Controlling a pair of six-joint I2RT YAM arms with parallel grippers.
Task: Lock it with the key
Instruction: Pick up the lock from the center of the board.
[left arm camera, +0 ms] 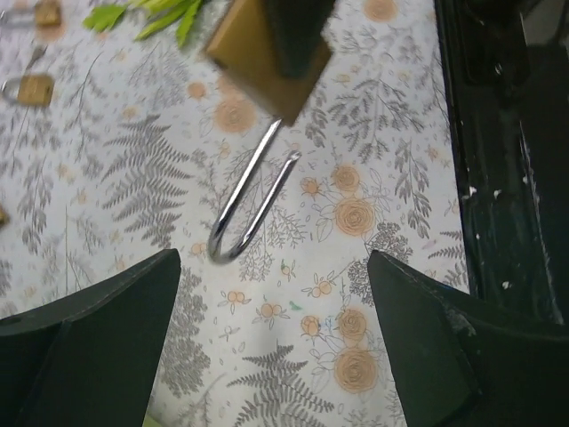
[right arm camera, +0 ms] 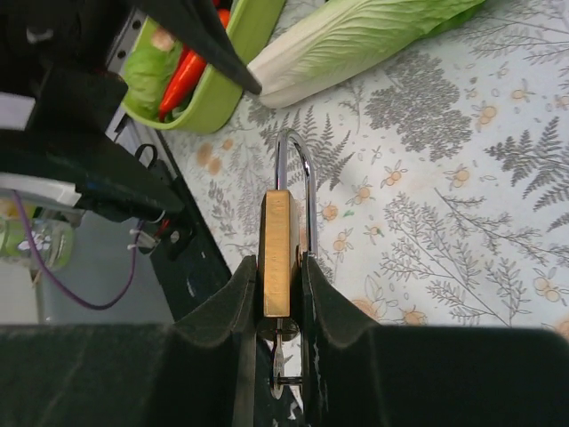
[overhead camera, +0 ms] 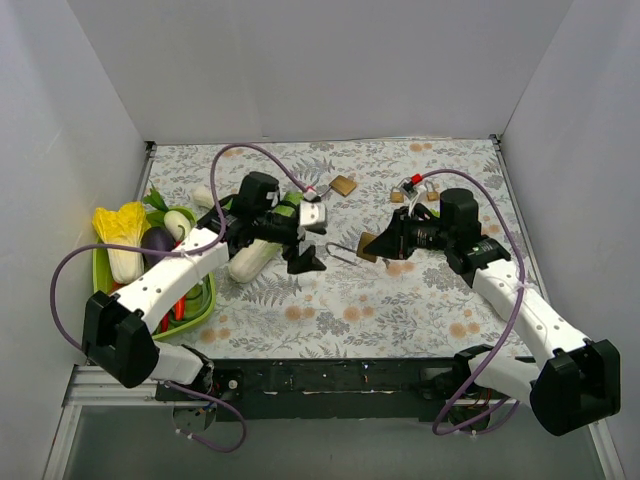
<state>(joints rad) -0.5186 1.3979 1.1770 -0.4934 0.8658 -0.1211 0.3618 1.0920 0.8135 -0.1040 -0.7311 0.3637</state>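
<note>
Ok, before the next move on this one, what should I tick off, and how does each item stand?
1. Padlock held firmly: ok. The right tool pinches its brass body from both sides.
2. Shackle open: ok. One leg ends free of the body.
3. Left tool ready: ok. It is open, and the shackle lies ahead of its gap, not touched.
4. Key fully seated: cannot tell. Only a bit of metal shows under the body.
5. Free shackle leg lined up with its hole: cannot tell. The hole is hidden in every view.
</note>
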